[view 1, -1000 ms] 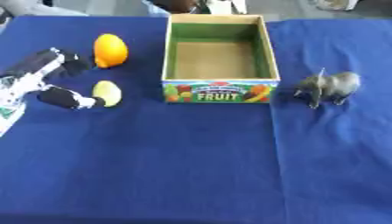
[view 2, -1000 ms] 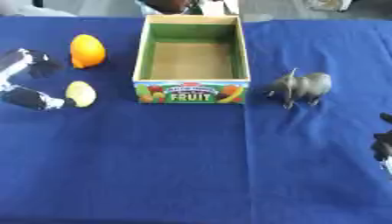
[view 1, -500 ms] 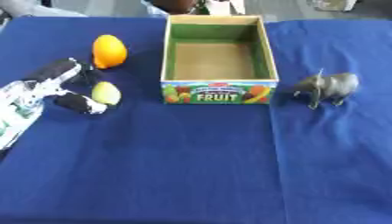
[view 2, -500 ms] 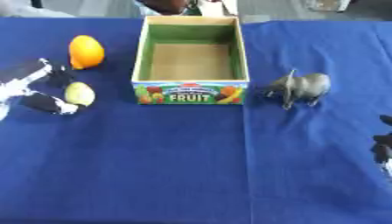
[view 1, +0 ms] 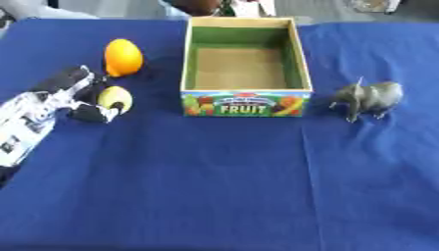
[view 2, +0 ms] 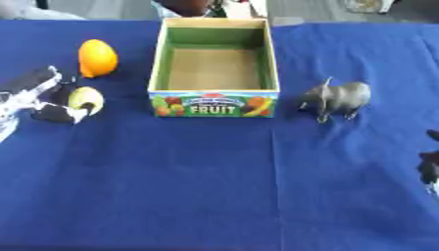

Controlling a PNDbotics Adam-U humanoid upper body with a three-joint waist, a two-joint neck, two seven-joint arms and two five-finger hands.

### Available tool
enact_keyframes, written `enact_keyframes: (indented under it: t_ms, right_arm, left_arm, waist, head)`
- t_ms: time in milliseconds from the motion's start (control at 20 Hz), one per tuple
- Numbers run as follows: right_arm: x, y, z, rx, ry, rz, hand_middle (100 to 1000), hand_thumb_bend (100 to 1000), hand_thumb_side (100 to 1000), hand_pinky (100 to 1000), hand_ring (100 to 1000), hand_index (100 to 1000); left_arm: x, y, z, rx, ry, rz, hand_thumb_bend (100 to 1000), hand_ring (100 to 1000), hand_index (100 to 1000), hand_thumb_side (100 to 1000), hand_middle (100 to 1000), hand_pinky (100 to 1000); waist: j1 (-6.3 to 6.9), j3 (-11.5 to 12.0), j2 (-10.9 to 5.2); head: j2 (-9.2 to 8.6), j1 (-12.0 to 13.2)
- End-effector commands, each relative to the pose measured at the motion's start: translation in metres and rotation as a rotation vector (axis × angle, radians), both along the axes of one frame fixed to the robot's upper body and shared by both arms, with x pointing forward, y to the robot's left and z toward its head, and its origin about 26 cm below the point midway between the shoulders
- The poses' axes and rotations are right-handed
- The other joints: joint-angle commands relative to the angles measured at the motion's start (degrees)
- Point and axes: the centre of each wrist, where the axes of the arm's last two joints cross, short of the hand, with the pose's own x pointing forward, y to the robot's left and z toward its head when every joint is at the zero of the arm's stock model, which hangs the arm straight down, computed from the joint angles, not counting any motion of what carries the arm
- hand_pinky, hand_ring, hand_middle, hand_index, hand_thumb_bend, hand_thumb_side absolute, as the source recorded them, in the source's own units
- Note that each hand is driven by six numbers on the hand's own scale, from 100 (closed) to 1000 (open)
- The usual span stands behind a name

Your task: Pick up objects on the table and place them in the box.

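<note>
**Step 1: left hand closing on the lemon**

Left eye view. My left hand (view 1: 75, 98) lies at the table's left side, fingers and thumb curled around the lemon (view 1: 115, 97), which sits on the blue cloth (view 1: 214, 186) just below the orange (view 1: 123, 57). I judge this the grasp of the 1st pick; nothing is lifted yet. The box (view 1: 245, 103), marked FRUIT, stands empty at centre. The grey animal (view 1: 370, 98) stands to its right, apart from it.

Right eye view. My right hand (view 2: 428, 169) shows only at the right edge; I cannot tell whether it is open or closed. Next move, as I judge it: lift the lemon clear of the orange, carry it right over the box's near-left wall, release inside.
</note>
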Motion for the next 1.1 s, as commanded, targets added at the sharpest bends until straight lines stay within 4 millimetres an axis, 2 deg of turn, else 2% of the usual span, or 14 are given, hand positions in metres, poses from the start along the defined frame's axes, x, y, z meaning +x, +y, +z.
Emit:
enact_keyframes:
  t_ms: [50, 350, 600, 850, 1100]
  right_arm:
    - [0.000, -0.006, 0.009, -0.020, -0.020, -0.004, 480, 100, 500, 800, 1000, 459]
    - [0.000, -0.005, 0.009, -0.023, -0.019, 0.004, 480, 100, 495, 800, 1000, 459]
    - [0.002, -0.001, 0.010, -0.023, -0.023, 0.025, 480, 100, 492, 800, 1000, 459]
    - [0.006, 0.007, 0.015, -0.029, -0.037, 0.059, 480, 100, 491, 800, 1000, 459]
    - [0.011, 0.015, 0.020, -0.028, -0.054, 0.093, 480, 100, 495, 801, 1000, 459]
  left_arm:
    - [0.000, -0.003, 0.031, 0.016, -0.136, -0.007, 100, 297, 384, 262, 170, 472]
    - [0.003, -0.024, 0.077, 0.005, -0.279, -0.096, 100, 297, 382, 254, 167, 475]
    - [0.017, -0.047, 0.105, 0.014, -0.327, -0.198, 100, 303, 387, 251, 172, 482]
    - [0.038, -0.068, 0.119, 0.047, -0.338, -0.282, 100, 312, 397, 252, 182, 491]
    - [0.066, -0.087, 0.120, 0.060, -0.315, -0.325, 100, 339, 422, 254, 210, 508]
  waist:
    - [0.13, -0.05, -0.91]
    - [0.12, -0.26, -1.20]
    - [-0.06, -1.34, -1.19]
    - [0.20, -3.24, -0.35]
    - [0.44, -5.44, 0.61]
  head:
    - [-0.77, -0.04]
    - [-0.60, 0.38]
    - [-0.49, 1.08]
    - [-1.16, 2.34]
    - [-2.20, 3.58]
